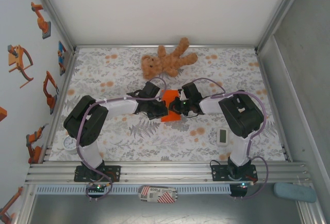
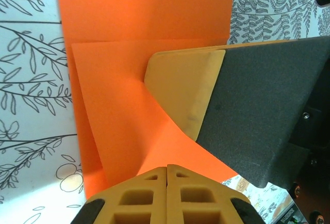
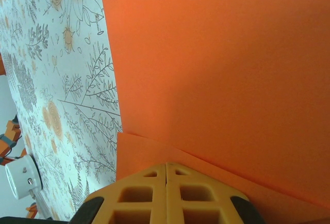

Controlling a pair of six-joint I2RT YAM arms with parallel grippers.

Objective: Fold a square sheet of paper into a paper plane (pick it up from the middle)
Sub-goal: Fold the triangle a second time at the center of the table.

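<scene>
The square sheet of paper [image 1: 169, 111] is bright orange and lies on the patterned table cloth in the middle, between the two grippers. A flap of it is folded over, with a straight crease edge [image 2: 149, 42] and a raised diagonal fold. My left gripper [image 2: 167, 168] is closed on the orange paper [image 2: 118, 126]. My right gripper [image 3: 166, 164] is also shut and rests on the sheet [image 3: 221, 64] at a folded edge. In the left wrist view one right fingertip pad [image 2: 183, 87] presses flat on the paper.
A brown teddy bear [image 1: 167, 61] lies just beyond the paper. A small white rectangular gadget [image 1: 222, 136] sits at the front right. A round white dial [image 1: 69, 144] stands at the front left edge, also seen as a white dial [image 3: 20, 177] in the right wrist view.
</scene>
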